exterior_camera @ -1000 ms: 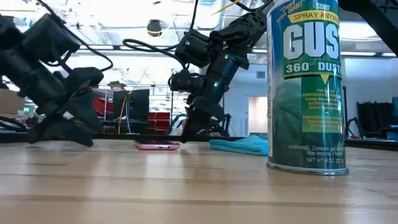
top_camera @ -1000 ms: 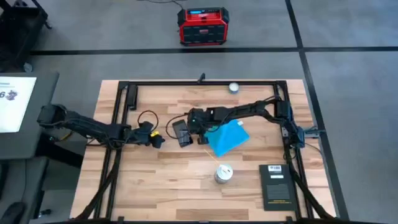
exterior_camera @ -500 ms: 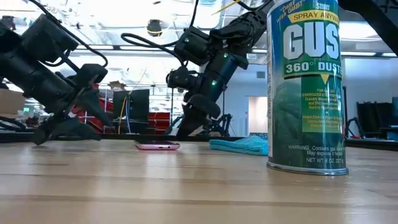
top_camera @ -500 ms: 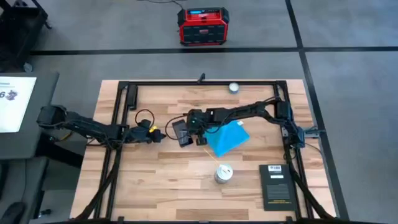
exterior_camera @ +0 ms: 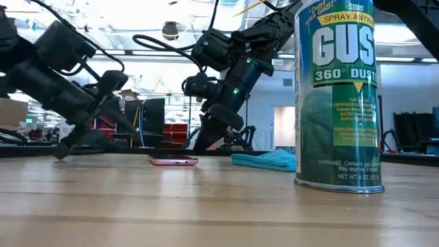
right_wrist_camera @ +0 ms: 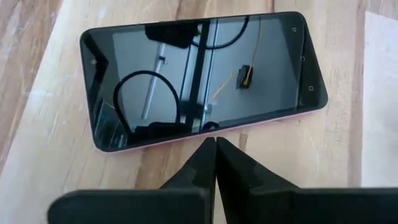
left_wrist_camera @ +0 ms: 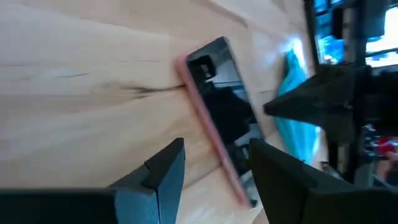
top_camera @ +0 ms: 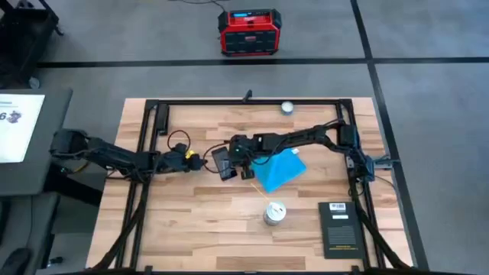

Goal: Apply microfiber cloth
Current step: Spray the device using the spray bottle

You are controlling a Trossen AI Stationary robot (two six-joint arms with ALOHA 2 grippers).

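The blue microfiber cloth (top_camera: 280, 169) lies flat on the table, right of the pink-edged phone (top_camera: 222, 162); no gripper touches it. It also shows in the low view (exterior_camera: 266, 160) and the left wrist view (left_wrist_camera: 293, 93). My right gripper (right_wrist_camera: 216, 144) is shut, pointing down at the phone's (right_wrist_camera: 205, 74) long pink edge; its arm passes over the cloth's far corner. My left gripper (left_wrist_camera: 214, 163) is open, low over the table just left of the phone (left_wrist_camera: 221, 112), touching nothing. My right gripper's shut fingertips (right_wrist_camera: 211, 149) stand right at the phone's long pink edge (right_wrist_camera: 186, 138), coming from above at a slant. I cannot tell whether they touch it. The phone lies flat on the table, screen up.
A green duster spray can (top_camera: 275, 213) stands near the front, close to the low camera (exterior_camera: 338, 96). A black booklet (top_camera: 340, 227) lies at the front right. A small round object (top_camera: 287, 108) sits by the far edge. A black frame (top_camera: 145, 130) rims the table.
My left gripper has slid toward the table's right edge, closing in on the phone, and stays open. My right gripper has shifted a little toward the table's left, to the phone. Phone and cloth have kept still.
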